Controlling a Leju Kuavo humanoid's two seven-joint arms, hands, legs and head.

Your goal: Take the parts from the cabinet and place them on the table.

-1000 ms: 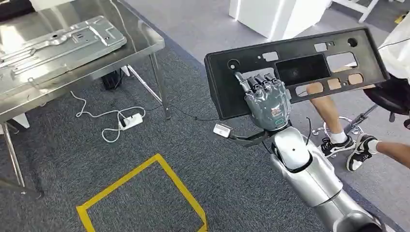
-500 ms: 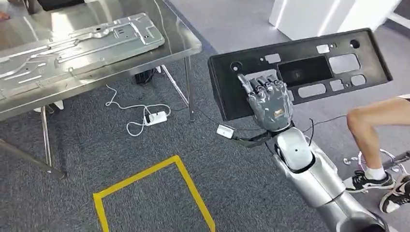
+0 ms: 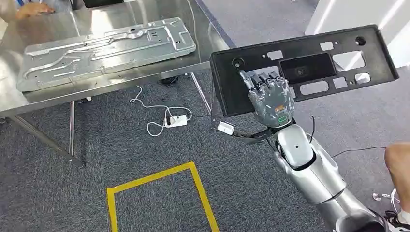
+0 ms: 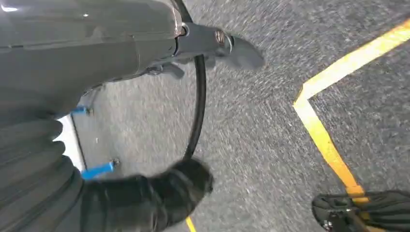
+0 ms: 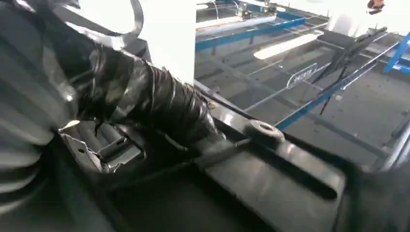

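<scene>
My right hand (image 3: 271, 100) holds a big black panel (image 3: 300, 67) up in the air. My fingers (image 3: 263, 81) are curled tight against its front, near its left end. From my right wrist I see my thumb (image 5: 159, 104) pressed on the panel's edge. The panel is long and flat, with lots of holes cut in it. It hangs above the grey carpet (image 3: 145, 150), just beside the corner of the shiny metal table (image 3: 145, 72).

On the table lies a silver metal part (image 3: 106, 48). A person's hand (image 3: 34, 8) rests at the table's far corner.

Under the table there is a white cable (image 3: 159, 118). Yellow tape (image 3: 159, 186) marks a box on the carpet.

My left hand (image 4: 145, 198) hangs over the carpet. It is blurry, so I cannot tell how its fingers are.
</scene>
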